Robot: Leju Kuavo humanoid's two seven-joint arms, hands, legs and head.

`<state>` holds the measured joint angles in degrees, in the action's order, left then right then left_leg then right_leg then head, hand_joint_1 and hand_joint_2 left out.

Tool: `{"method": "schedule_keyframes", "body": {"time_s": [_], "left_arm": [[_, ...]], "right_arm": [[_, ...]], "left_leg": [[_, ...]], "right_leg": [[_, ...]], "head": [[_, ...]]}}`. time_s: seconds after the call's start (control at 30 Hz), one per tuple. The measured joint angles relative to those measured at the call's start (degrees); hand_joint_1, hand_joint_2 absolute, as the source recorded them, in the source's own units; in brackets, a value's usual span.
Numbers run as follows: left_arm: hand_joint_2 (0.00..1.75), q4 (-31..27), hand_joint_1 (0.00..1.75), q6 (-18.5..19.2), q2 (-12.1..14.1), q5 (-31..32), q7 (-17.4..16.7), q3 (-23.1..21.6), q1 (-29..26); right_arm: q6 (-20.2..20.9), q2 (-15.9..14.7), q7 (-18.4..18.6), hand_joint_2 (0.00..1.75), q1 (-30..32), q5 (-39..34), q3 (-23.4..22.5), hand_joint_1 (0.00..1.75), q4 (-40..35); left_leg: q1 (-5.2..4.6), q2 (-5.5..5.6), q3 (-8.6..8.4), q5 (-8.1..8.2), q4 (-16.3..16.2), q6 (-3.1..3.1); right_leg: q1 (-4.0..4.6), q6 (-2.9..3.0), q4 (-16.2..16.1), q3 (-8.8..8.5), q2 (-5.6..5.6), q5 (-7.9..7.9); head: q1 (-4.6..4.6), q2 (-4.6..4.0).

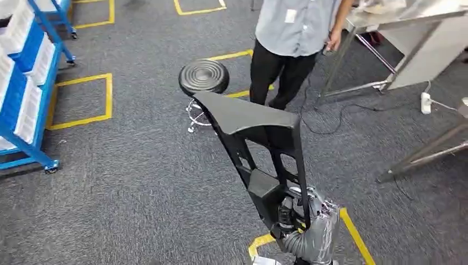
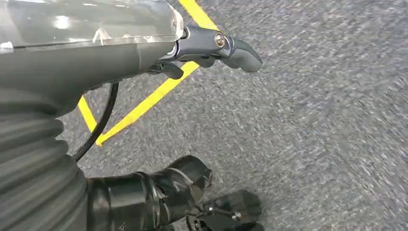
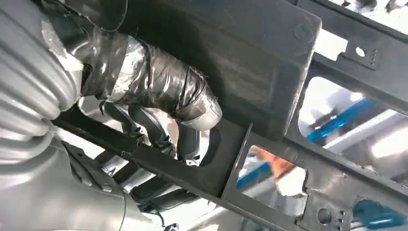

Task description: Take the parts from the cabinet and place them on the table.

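One black part (image 1: pixel 259 149) gripped in rt hand (image 1: pixel 312 221), rising above it

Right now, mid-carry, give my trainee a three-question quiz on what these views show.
1. True or false: the right hand grips the black part.
2. What stands just beyond the part's far end? A) black round stool B) red bucket C) ladder
3. Fill in: the left hand holds ____ above the grey carpet.

Key: 1 true; 2 A; 3 nothing. The blue rack is at the left; a person stands ahead.
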<state>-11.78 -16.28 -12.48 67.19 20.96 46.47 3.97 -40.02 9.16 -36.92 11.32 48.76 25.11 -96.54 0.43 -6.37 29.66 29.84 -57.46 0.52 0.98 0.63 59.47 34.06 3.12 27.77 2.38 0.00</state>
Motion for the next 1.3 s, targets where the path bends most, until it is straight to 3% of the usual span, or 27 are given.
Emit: {"method": "schedule_keyframes", "body": {"time_s": [0.03, 0.07, 0.1, 0.17, 0.23, 0.27, 0.3, 0.37, 0.4, 0.43, 0.53, 0.57, 0.63, 0.67, 0.73, 0.77, 0.8, 0.87, 0.9, 0.93, 1.07, 1.1, 1.13, 1.17, 1.23, 1.27, 1.3], "left_arm": [[1.75, 0.0, 0.00, 0.0, 0.0, 0.0, 0.0, 0.0, 0.1], [1.75, 0.0, 0.00, 0.0, 0.0, 0.0, 0.0, 0.0, 0.2], [1.75, 0.0, 0.00, 0.0, 0.0, 0.0, 0.0, 0.0, 0.1], [1.75, 0.0, 0.00, 0.0, 0.0, 0.0, 0.1, 0.0, 0.0], [1.75, 0.0, 0.00, 0.0, 0.0, 0.0, 0.1, 0.1, -0.2], [1.75, 0.0, 0.00, 0.0, 0.0, 0.0, 0.1, 0.1, -0.4], [1.75, 0.0, 0.00, 0.0, 0.0, 0.0, 0.1, 0.1, -0.4], [1.75, 0.0, 0.00, 0.0, 0.0, 0.0, 0.1, 0.1, -0.4], [1.75, 0.0, 0.00, 0.0, 0.1, 0.0, 0.1, 0.2, -0.4], [1.75, 0.0, 0.00, 0.0, 0.1, 0.0, 0.1, 0.2, -0.5], [1.75, 0.0, 0.00, 0.0, 0.1, 0.1, 0.1, 0.2, -0.1], [1.75, 0.0, 0.00, 0.0, 0.0, 0.1, 0.2, 0.3, -0.1], [1.75, 0.0, 0.00, 0.0, 0.1, 0.1, 0.2, 0.3, -0.1], [1.75, 0.0, 0.00, 0.0, 0.1, 0.1, 0.2, 0.3, -0.2], [1.75, 0.0, 0.00, 0.0, 0.1, 0.1, 0.1, 0.3, -0.6], [1.75, 0.0, 0.00, 0.0, 0.1, 0.0, 0.1, 0.4, -0.6], [1.75, 0.0, 0.00, 0.0, 0.1, 0.0, 0.1, 0.5, -0.5], [1.75, 0.0, 0.00, 0.0, 0.1, 0.0, 0.1, 0.8, -0.4], [1.75, 0.0, 0.00, 0.0, 0.0, 0.0, 0.1, 1.0, -0.4], [1.75, 0.0, 0.00, 0.0, 0.0, 0.0, 0.1, 1.1, -0.5], [1.75, 0.0, 0.00, 0.1, 0.0, 0.0, 0.0, 1.3, -0.3], [1.75, 0.0, 0.00, 0.1, 0.0, 0.0, 0.1, 1.3, -0.2], [1.75, 0.0, 0.00, 0.2, 0.0, 0.0, 0.3, 1.3, -0.2], [1.75, 0.0, 0.00, 0.3, 0.0, 0.0, 0.4, 1.3, -0.3], [1.75, 0.0, 0.00, 0.5, 0.0, 0.0, 0.7, 1.3, -0.4], [1.75, 0.0, 0.00, 0.8, 0.0, 0.0, 0.8, 1.3, -0.5], [1.75, 0.0, 0.00, 1.1, 0.0, 0.0, 1.0, 1.3, -0.6]], "right_arm": [[0.0, 0.1, 0.0, 1.75, 0.1, -0.1, -0.1, 1.75, 0.0], [0.0, 0.2, 0.0, 1.75, 0.2, -0.2, -0.2, 1.75, 0.0], [0.0, 0.4, 0.0, 1.75, 0.2, -0.3, -0.2, 1.75, 0.0], [0.0, 0.6, -0.1, 1.75, -0.1, -0.3, -0.3, 1.75, 0.0], [0.0, 0.7, -0.1, 1.75, 0.0, -0.3, -0.4, 1.75, 0.1], [0.0, 0.7, -0.1, 1.75, 0.0, -0.3, -0.5, 1.75, 0.2], [0.0, 0.7, 0.0, 1.75, 0.1, -0.3, -0.5, 1.75, 0.2], [0.0, 0.7, 0.0, 1.75, 0.1, -0.3, -0.6, 1.75, 0.2], [0.0, 0.7, 0.0, 1.75, 0.1, -0.3, -0.7, 1.75, 0.2], [0.0, 0.8, 0.1, 1.75, 0.1, -0.3, -0.7, 1.75, 0.2], [0.0, 0.8, 0.1, 1.75, 0.3, -0.3, -1.0, 1.75, 0.2], [0.0, 0.8, 0.1, 1.75, 0.4, -0.3, -1.0, 1.75, 0.1], [0.0, 0.8, 0.1, 1.75, 0.5, -0.3, -1.2, 1.75, 0.1], [0.0, 0.8, 0.1, 1.75, 0.5, -0.2, -1.2, 1.75, 0.1], [0.0, 0.8, 0.4, 1.75, 0.7, -0.1, -1.3, 1.75, 0.2], [0.0, 0.8, 0.5, 1.75, 0.9, 0.0, -1.4, 1.75, 0.2], [0.0, 0.8, 0.5, 1.75, 1.0, 0.1, -1.5, 1.75, 0.2], [0.0, 0.8, 0.5, 1.75, 1.3, 0.2, -1.7, 1.75, 0.2], [0.0, 0.8, 0.5, 1.75, 1.3, 0.3, -1.7, 1.75, 0.2], [0.0, 0.8, 0.5, 1.75, 1.2, 0.3, -1.8, 1.75, 0.2], [0.0, 1.0, 0.3, 1.75, 1.8, 0.3, -2.2, 1.75, 0.2], [0.0, 1.1, 0.3, 1.75, 2.0, 0.3, -2.3, 1.75, 0.2], [0.0, 1.2, 0.2, 1.75, 2.0, 0.3, -2.3, 1.75, 0.2], [0.0, 1.2, 0.2, 1.75, 1.8, 0.3, -2.3, 1.75, 0.2], [0.0, 1.2, 0.1, 1.75, 1.8, 0.3, -2.3, 1.75, 0.3], [0.0, 1.2, 0.0, 1.75, 1.9, 0.3, -2.3, 1.75, 0.4], [0.0, 1.2, 0.0, 1.75, 1.9, 0.3, -2.3, 1.75, 0.5]], "left_leg": [[-0.06, -0.64, -0.38, 0.06, 0.2, -0.32], [0.06, 0.55, -0.17, 0.76, -0.3, -0.75], [0.18, 3.51, 0.19, 1.97, -1.9, -0.77], [0.28, 5.80, 3.95, 6.14, -9.8, -0.85], [0.27, 5.94, 8.13, 8.53, -17.5, -1.08], [0.29, 5.96, 8.72, 7.51, -17.9, -1.13], [0.34, 5.98, 7.96, 5.14, -15.5, -1.12], [0.57, 7.15, 3.99, -0.67, -5.9, -1.06], [0.83, 9.69, 2.64, -1.05, -2.6, -0.97], [0.73, 10.67, 2.40, -0.48, -1.6, -0.89], [0.33, 9.27, 2.29, -0.85, -1.8, -0.13], [0.80, 8.42, 2.21, -1.23, -1.1, 0.47], [0.81, 7.26, 2.03, -1.43, -0.8, 1.18], [0.66, 6.54, 2.08, -1.41, -0.8, 1.24], [0.51, 4.80, 2.07, -1.20, -0.8, 1.51], [0.51, 4.02, 2.02, -1.11, -0.8, 1.52], [0.50, 3.41, 1.92, -0.99, -0.8, 1.48], [0.47, 2.28, 1.40, -0.65, -0.8, 1.31], [0.46, 1.80, 1.04, -0.44, -0.8, 1.07], [0.19, 1.26, 0.93, -0.29, -0.7, 0.79], [-0.03, -1.11, 0.03, -0.12, -0.2, -0.19], [0.27, 0.55, 0.09, 0.66, -0.7, -0.64], [0.29, 3.36, 0.85, 2.04, -2.6, -0.66], [0.32, 5.03, 2.69, 4.21, -6.5, -0.65], [0.33, 5.87, 7.13, 7.82, -15.3, -0.86], [0.33, 5.89, 8.62, 8.09, -17.8, -0.94], [0.35, 5.89, 8.77, 6.73, -17.5, -0.95]], "right_leg": [[-0.02, 0.33, -0.4, -0.05, -0.65, -0.15], [-1.04, 0.88, -1.2, -0.71, -1.19, -0.59], [-0.95, 1.12, -1.5, -0.95, -1.72, -0.68], [-1.01, 1.42, -1.4, -0.95, -2.79, -0.70], [-0.95, 1.54, -1.2, -0.89, -4.31, -0.62], [-0.98, 1.57, -1.0, -0.90, -5.21, -0.54], [-1.05, 1.51, -0.8, -0.93, -6.07, -0.41], [-1.24, 1.07, -0.1, -0.98, -7.69, -0.05], [-1.37, 0.75, 0.2, -0.78, -8.23, 0.17], [-1.10, 0.43, 0.8, -0.34, -8.85, 0.32], [-1.42, -0.53, 0.3, 0.10, -10.24, -0.26], [-1.29, -0.74, 0.5, 0.26, -10.82, -0.23], [-1.05, -1.21, 4.0, 1.76, -5.81, 2.53], [-1.18, -1.51, 8.0, 3.65, -4.57, 4.71], [-1.39, -1.86, 16.5, 7.80, -3.71, 8.01], [-1.47, -1.97, 17.5, 8.32, -3.62, 7.61], [-1.55, -1.98, 15.7, 7.43, -3.46, 6.02], [-1.52, -1.61, 6.2, 2.32, -2.39, 0.99], [-1.12, -1.09, 1.0, -0.41, 0.31, -0.65], [-0.31, -0.96, -0.1, -0.93, 1.99, 0.48], [-0.13, 0.04, -0.7, -0.57, -0.68, -0.07], [-0.97, 0.45, -1.5, -1.33, -1.26, -0.53], [-1.10, 0.81, -1.7, -1.44, -1.86, -0.63], [-1.11, 1.02, -1.6, -1.34, -2.38, -0.64], [-1.05, 1.16, -1.5, -1.26, -3.79, -0.56], [-1.04, 1.16, -1.2, -1.17, -4.61, -0.55], [-1.05, 1.19, -1.0, -1.13, -5.52, -0.47]], "head": [[0.04, 0.00], [-0.04, 0.00], [-0.02, 0.00], [-0.11, 0.00], [-0.11, 0.00], [-0.09, 0.00], [-0.11, 0.00], [-0.11, 0.00], [-0.09, 0.00], [-0.09, 0.00], [-0.04, 0.00], [-0.11, 0.00], [0.37, 0.00], [0.31, 0.00], [0.33, 0.00], [0.31, 0.00], [0.35, 0.00], [0.35, 0.00], [0.33, 0.00], [0.33, 0.00], [0.31, 0.00], [0.24, 0.00], [0.24, 0.00], [0.09, 0.00], [0.04, 0.00], [0.02, 0.00], [0.04, 0.00]]}}
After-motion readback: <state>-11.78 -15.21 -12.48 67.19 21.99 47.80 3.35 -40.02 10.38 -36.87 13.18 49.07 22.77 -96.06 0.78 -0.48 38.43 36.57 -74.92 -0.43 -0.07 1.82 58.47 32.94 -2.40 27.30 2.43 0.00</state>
